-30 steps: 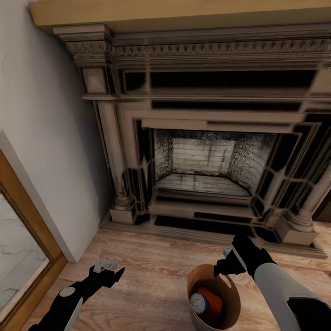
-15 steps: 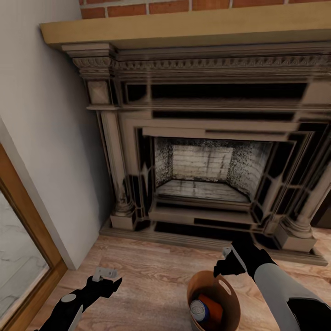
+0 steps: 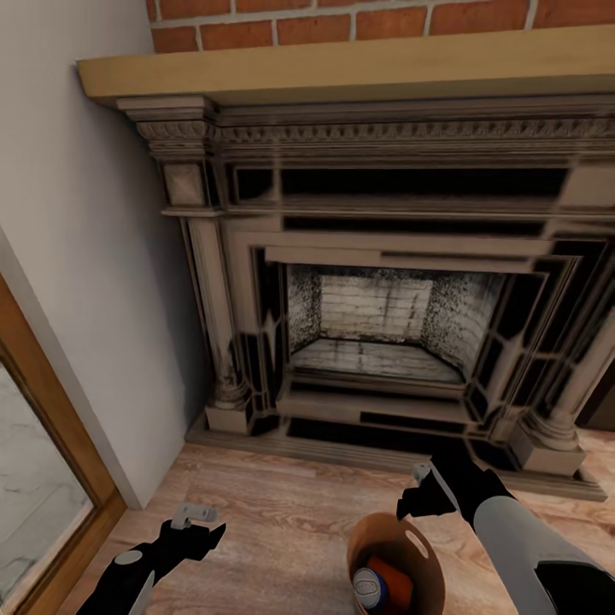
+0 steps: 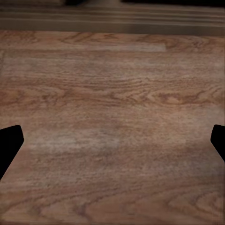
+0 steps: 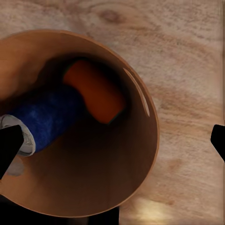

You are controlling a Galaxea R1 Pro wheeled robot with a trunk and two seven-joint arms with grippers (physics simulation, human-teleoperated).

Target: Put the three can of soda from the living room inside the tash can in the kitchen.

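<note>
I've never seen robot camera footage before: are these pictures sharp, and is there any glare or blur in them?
Head view: mostly sharp, though the fireplace has smeared, ghosted edges. Left wrist view: the wood floor looks soft and blurry. Right wrist view: the trash can shows the light floor through a handle slot near its rim, not glare, and the blue can inside sits in shadow.

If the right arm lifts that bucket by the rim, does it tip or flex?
Probably some tilt: the bucket is tapered, and the blue can and an orange can lie loose inside, so they may slide and shift weight. The wall looks thin but holds a clean round rim, so likely stiff. The right end effector sits by the rim.
</note>
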